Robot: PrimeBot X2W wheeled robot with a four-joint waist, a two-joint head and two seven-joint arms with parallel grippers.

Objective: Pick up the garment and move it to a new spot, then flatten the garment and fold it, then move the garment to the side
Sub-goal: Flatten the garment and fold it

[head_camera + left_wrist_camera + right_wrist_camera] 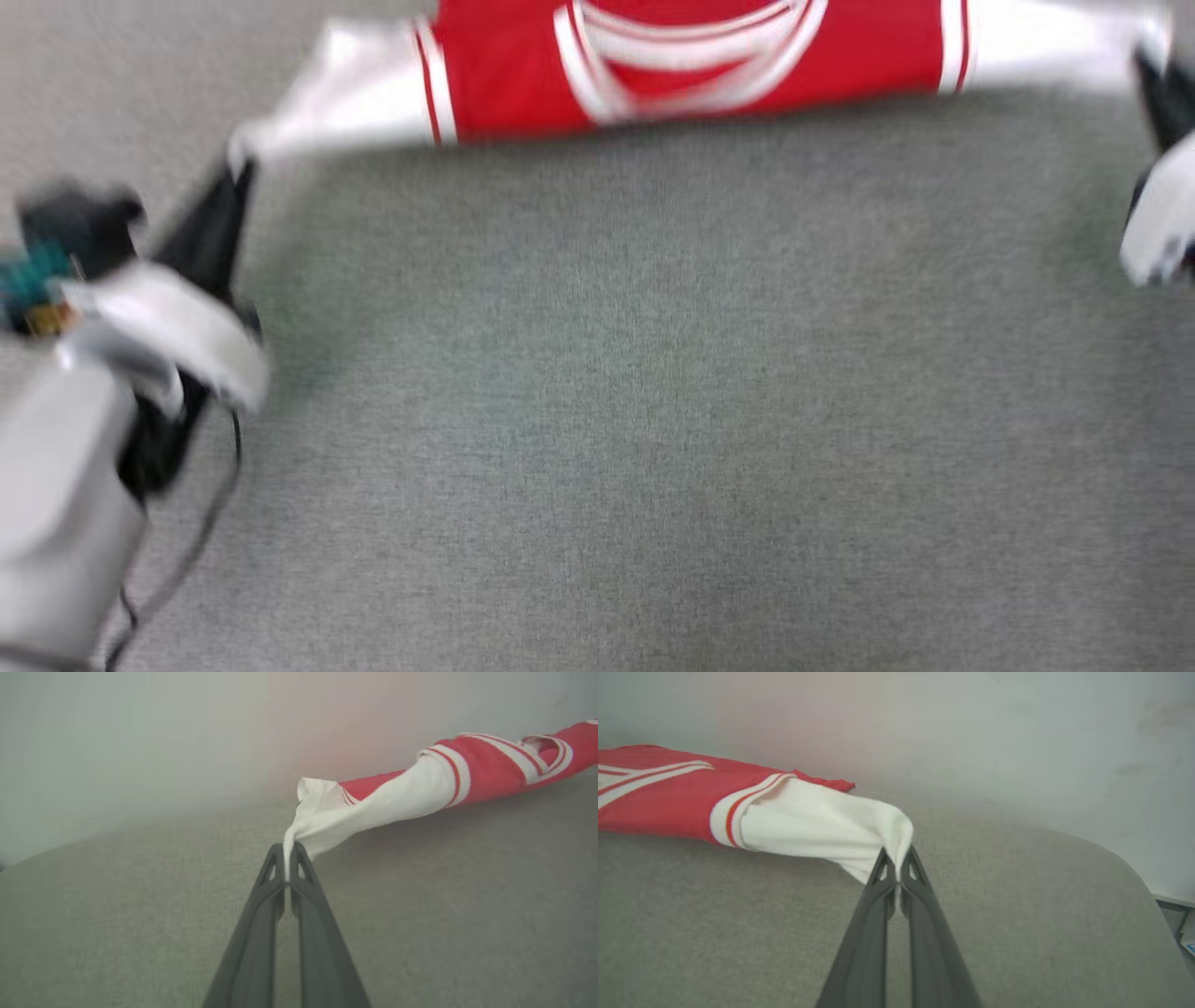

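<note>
Our red T-shirt with white sleeves and striped trim (691,65) stretches along the far edge of the grey fabric worktop (653,420). We judge it soft, light and limp, best held by the sleeve ends. Our left gripper (286,858) and right gripper (899,858) each pinch one, jaws closed.
</note>
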